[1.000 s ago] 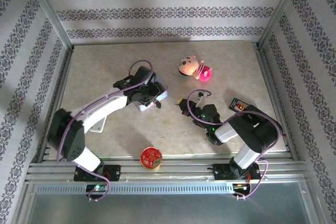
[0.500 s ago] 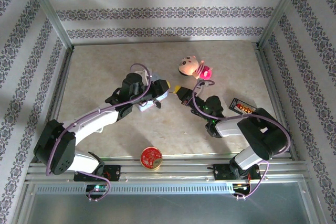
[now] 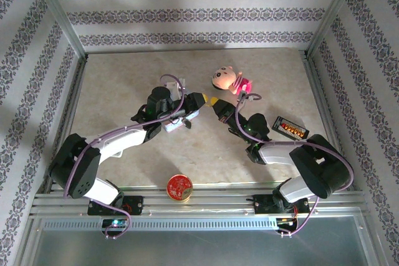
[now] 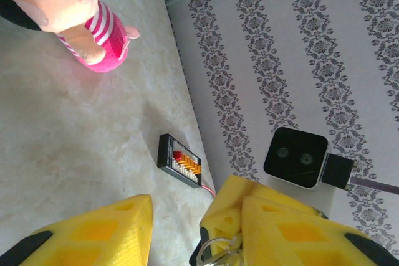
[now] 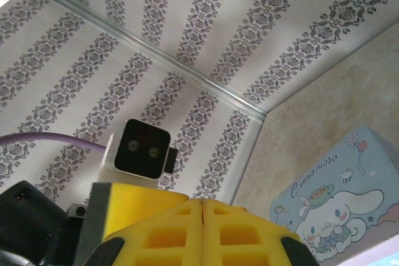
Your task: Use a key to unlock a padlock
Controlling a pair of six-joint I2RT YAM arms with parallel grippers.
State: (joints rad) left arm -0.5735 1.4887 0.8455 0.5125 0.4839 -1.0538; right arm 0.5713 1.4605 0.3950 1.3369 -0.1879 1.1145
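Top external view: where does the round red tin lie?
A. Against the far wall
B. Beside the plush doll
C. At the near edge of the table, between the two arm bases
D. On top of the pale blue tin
C: the round red tin lies at the near edge of the table, well away from the plush doll.

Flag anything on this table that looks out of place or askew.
Nothing looks spilled or damaged. The plush doll lies tipped over at the far middle, and the round red tin sits alone right at the near edge.
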